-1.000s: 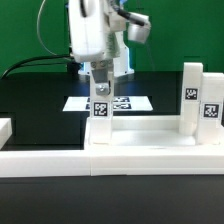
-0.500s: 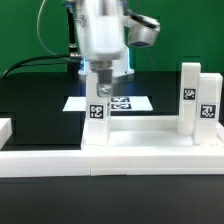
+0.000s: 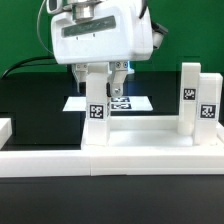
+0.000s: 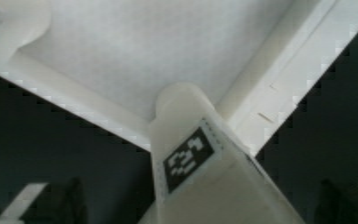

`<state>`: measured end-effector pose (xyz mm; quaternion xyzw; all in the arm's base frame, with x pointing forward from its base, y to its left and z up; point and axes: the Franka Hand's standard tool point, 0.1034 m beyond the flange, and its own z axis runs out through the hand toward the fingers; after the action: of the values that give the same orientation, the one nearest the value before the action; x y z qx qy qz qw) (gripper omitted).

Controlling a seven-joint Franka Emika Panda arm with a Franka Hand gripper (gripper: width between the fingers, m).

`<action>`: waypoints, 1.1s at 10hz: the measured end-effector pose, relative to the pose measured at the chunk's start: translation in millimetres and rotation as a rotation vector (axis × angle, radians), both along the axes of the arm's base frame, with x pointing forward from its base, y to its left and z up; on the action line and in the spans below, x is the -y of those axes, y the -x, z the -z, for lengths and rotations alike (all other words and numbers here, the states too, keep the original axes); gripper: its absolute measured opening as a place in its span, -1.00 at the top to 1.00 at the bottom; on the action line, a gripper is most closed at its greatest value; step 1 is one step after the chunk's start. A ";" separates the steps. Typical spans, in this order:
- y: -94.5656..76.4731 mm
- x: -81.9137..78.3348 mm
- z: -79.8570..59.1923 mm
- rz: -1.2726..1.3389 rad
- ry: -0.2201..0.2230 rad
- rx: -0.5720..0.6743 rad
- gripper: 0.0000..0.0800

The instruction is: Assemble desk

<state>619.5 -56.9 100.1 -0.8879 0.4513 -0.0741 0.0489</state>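
A long white border rail (image 3: 110,160) runs across the front of the black table (image 3: 40,110), and the flat white marker board with printed tags (image 3: 125,102) lies on the table behind, partly screened by the left leg. The bulky white body of the robot arm (image 3: 100,35) fills the upper middle of the exterior view and hides whatever sits directly behind it. The white plastic model desk with a wide tray-like top and raised rim (image 3: 150,133) lies on the table just behind the rail, with square white tagged post legs standing up from it: one leg (image 3: 97,115) at the exterior view's left corner and two more legs (image 3: 198,100) at the right end. The two-finger gripper (image 3: 104,78) hangs directly above the left leg, its fingers (image 3: 92,80) spread to either side of the post's top; whether they touch it cannot be told. In the wrist view the tagged leg (image 4: 202,165) rises from the tray corner (image 4: 140,60).
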 end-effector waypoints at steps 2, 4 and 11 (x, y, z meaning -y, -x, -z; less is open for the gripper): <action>-3.3 0.9 -2.1 -0.327 0.072 -0.009 -0.62; -1.9 1.1 -0.6 -0.326 0.063 -0.017 -0.31; -1.1 -6.6 0.1 0.130 -0.014 -0.031 0.26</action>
<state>620.6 -50.3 100.0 -0.8574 0.5093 -0.0601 0.0431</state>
